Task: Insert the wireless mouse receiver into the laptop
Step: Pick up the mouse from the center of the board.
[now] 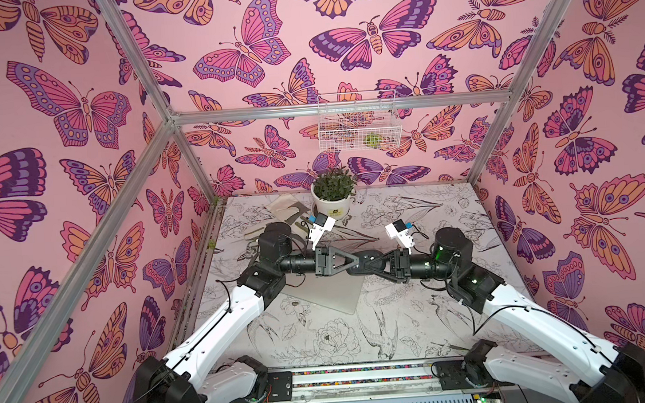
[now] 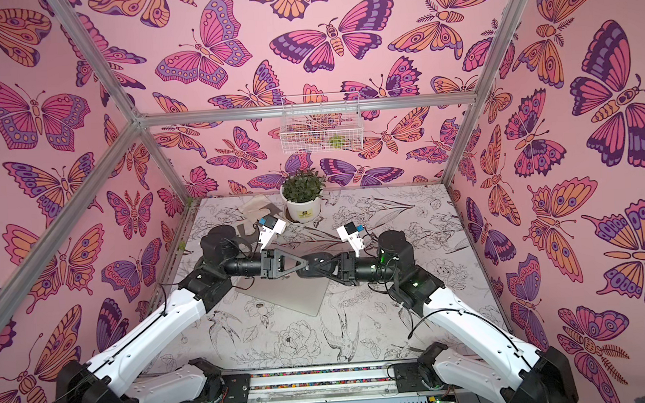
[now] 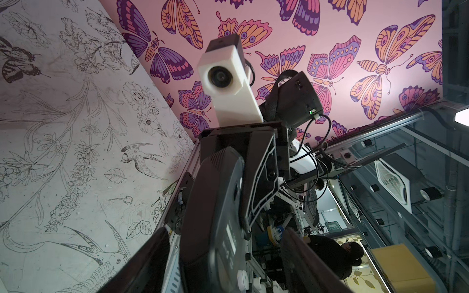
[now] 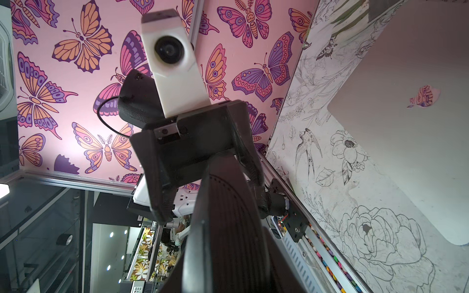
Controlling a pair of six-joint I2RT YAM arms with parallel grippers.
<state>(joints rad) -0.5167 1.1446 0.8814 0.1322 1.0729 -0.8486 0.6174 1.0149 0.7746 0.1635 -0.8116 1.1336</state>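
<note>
The black mouse (image 1: 360,267) hangs in mid-air over the closed silver laptop (image 1: 331,295), which lies flat on the table in both top views (image 2: 293,297). My right gripper (image 1: 368,265) is shut on the mouse, whose ribbed edge (image 4: 228,215) fills the right wrist view. My left gripper (image 1: 354,263) meets it from the opposite side. Its fingers (image 3: 149,256) stand either side of the mouse's labelled underside (image 3: 218,228), with gaps showing, so it is open. The laptop's lid and pinkish logo (image 4: 422,97) show in the right wrist view. The wireless mouse receiver is hidden.
A potted plant in a white pot (image 1: 334,200) stands at the back centre. Flat beige and grey pieces (image 1: 287,212) lie at the back left. A white wire basket (image 1: 358,121) hangs on the back wall. Metal frame posts edge the cell.
</note>
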